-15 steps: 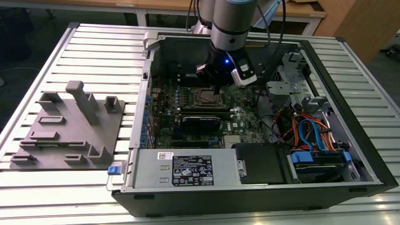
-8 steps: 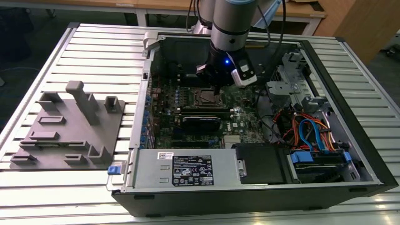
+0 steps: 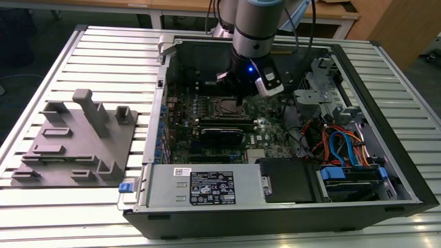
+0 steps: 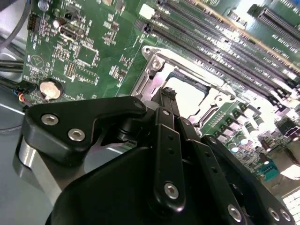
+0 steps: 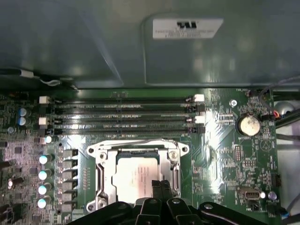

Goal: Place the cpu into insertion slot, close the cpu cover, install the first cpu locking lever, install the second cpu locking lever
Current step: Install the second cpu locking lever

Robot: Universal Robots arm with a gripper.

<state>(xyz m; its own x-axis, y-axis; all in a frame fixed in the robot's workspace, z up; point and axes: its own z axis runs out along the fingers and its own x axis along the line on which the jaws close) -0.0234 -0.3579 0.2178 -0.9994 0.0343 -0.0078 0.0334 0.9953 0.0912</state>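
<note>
Cpu (image 5: 139,174) sits flat in the insertion slot (image 5: 104,174) on the green board, its silver top showing through the window of the cpu cover (image 5: 137,149) in both wrist views. My tool (image 5: 161,186) hangs just over the chip's near edge, fingers (image 5: 155,188) pressed together, holding nothing.

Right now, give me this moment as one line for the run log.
tool: shut, over the socket | chip: seated in socket | cover: looks down around chip | place: inside the open computer case
</note>
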